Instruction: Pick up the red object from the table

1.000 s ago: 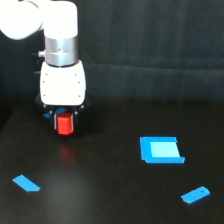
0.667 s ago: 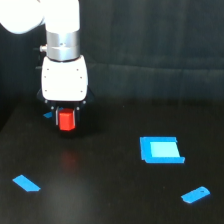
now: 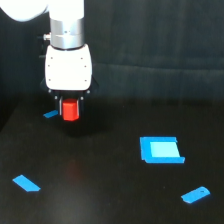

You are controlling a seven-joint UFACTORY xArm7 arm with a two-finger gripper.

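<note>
We see the black table (image 3: 100, 190) filling the lower frame, with the white xArm6 arm (image 3: 67, 60) at about ten o'clock. Its gripper (image 3: 70, 111) is clenched on the red object (image 3: 70, 111), which seems to hang clear of the surface. We judge the block light, stiff and smooth; squeezing its flat sides suits it.

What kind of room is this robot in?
Probably a robot test lab. A white robot arm works over a bare black table with a dark curtain behind, and only a red block and flat blue pieces as props.
</note>
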